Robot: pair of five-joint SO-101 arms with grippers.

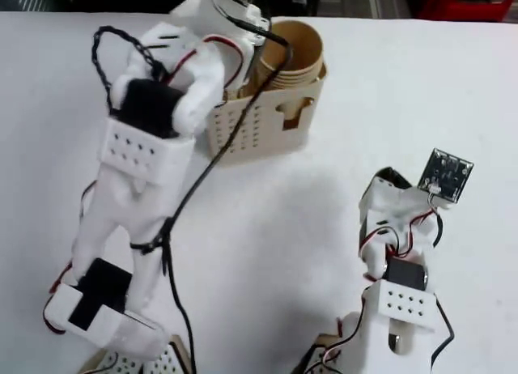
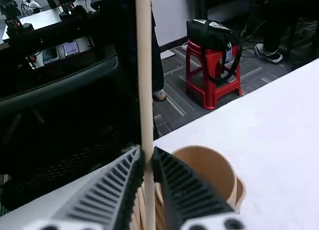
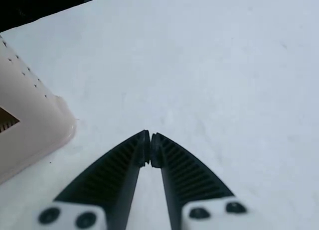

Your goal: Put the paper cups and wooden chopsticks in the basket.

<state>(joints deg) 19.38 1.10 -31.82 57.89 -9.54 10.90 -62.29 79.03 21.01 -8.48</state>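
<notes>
1 basket (image 1: 261, 129), several chopsticks (image 2: 144, 65).

Smooth wooden chopsticks (image 2: 143, 65), matt plastic basket (image 1: 267, 129)

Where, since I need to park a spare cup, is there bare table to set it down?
The table is bare between the basket and the right arm, and also right of the basket toward the far edge. It is crowded at the basket itself: the left arm hangs over it, the left gripper shut on a chopstick.
</notes>
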